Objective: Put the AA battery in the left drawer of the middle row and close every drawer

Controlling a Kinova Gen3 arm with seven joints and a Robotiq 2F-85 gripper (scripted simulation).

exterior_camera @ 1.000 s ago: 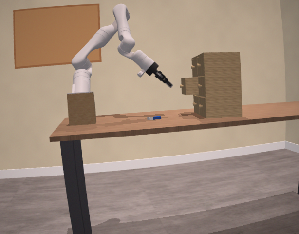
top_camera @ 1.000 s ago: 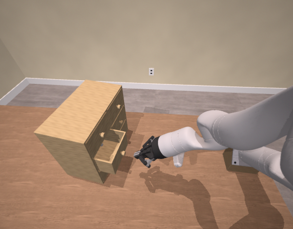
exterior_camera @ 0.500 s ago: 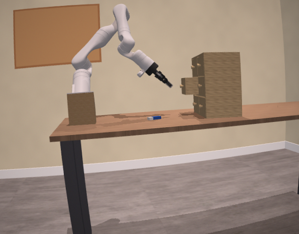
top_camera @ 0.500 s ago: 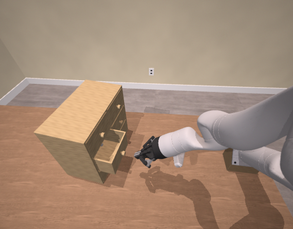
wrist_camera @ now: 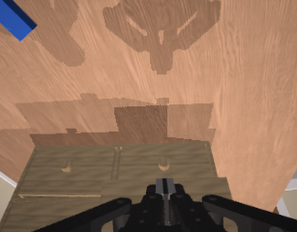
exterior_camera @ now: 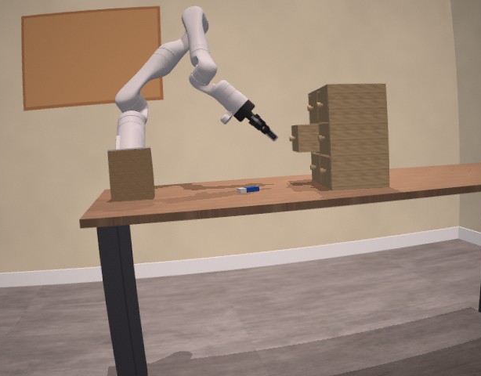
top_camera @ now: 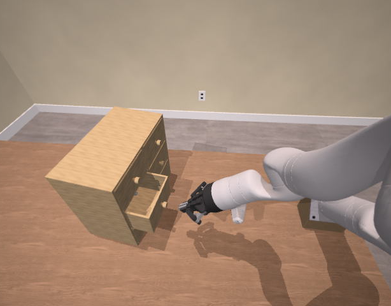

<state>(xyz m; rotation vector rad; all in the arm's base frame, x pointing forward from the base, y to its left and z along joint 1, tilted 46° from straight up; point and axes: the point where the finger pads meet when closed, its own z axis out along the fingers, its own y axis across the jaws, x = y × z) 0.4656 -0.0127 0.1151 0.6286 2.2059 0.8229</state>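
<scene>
The small chest (top_camera: 86,148) (exterior_camera: 358,137) (wrist_camera: 90,159) stands upright. Its left middle drawer (top_camera: 153,227) (exterior_camera: 306,138) (wrist_camera: 124,189) is pulled out and looks level; the other drawers look pushed in. Nothing shows inside that drawer; the AA battery lies on the table. My gripper (top_camera: 182,206) (exterior_camera: 275,138) (wrist_camera: 164,189) is shut and empty, a short gap in front of the open drawer's knob (top_camera: 164,204) (exterior_camera: 291,138).
The blue and white AA battery lies on the table (top_camera: 90,273) (exterior_camera: 216,206) (wrist_camera: 259,97), between the robot's base and the chest. In the top view it does not show. The arm (top_camera: 235,190) (exterior_camera: 229,97) reaches down from the robot's side.
</scene>
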